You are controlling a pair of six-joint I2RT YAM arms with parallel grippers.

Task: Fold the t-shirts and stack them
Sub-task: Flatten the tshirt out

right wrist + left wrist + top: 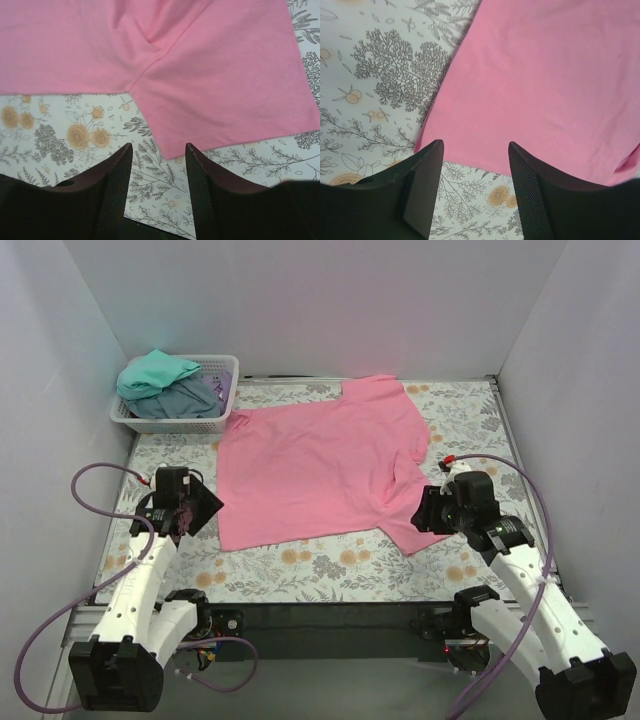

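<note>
1. The pink t-shirt (320, 465) lay spread flat in the middle of the table. Its hem edge was to my left and its neck end to my right. One sleeve pointed to the far side, the other to the near right.
2. My left gripper (475, 150) hung just beside the hem's near corner, jaws apart with nothing between them. The cloth edge showed just past the fingertips; they were not touching it.
3. My right gripper (159, 150) hung at the near sleeve, jaws apart and empty. The sleeve's corner lay just ahead of the tips.
4. A teal t-shirt (155, 373) sat bunched on top of a grey-blue t-shirt (190, 398) in the basket (170, 426), a white lattice one at the far left corner. The basket was near the pink shirt's far left corner but apart from it.
5. Purple cables (100, 475) looped off both arms at the table's sides, away from the cloth.
6. The table cover (300, 575) was a floral print with grey trees and orange blooms. Plain white walls (300, 300) closed in three sides.
7. The neck opening was lost in folds by the right sleeve. What lay deeper in the basket was hidden under the two shirts. Both wrist views cut the pink shirt off at the frame edges.
</note>
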